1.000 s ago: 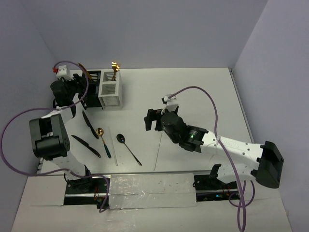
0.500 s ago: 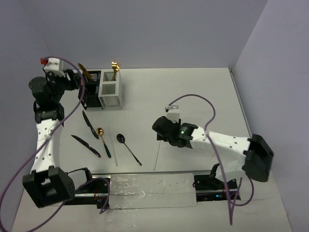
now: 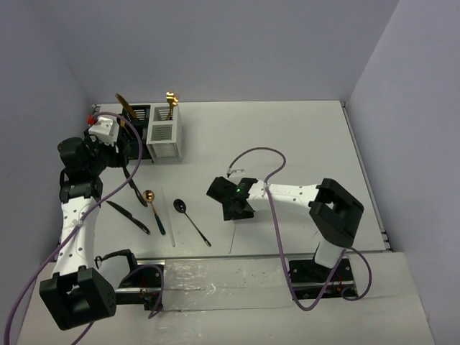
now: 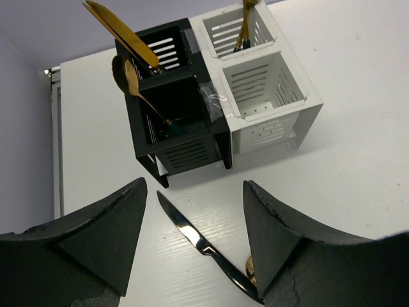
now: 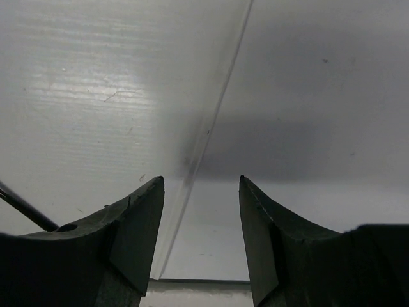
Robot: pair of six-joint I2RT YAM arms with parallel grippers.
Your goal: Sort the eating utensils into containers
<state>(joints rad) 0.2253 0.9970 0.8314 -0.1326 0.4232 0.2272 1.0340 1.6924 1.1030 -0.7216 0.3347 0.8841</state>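
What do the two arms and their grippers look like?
Both arms have white links and black joint housings: left arm, right arm. A purple cable loops along each. The left gripper and right gripper have matte black wedge-shaped fingers. A green light glows near the right wrist.

You have a black slatted caddy (image 4: pixel 185 153) beside a white slatted caddy (image 4: pixel 275 125). The leaning knife (image 4: pixel 121 29) and spoon (image 4: pixel 128 73) gleam gold, the spoon's handle dark green. The flat knife (image 4: pixel 192 231) is glossy black on the plain white table (image 4: pixel 358 77).
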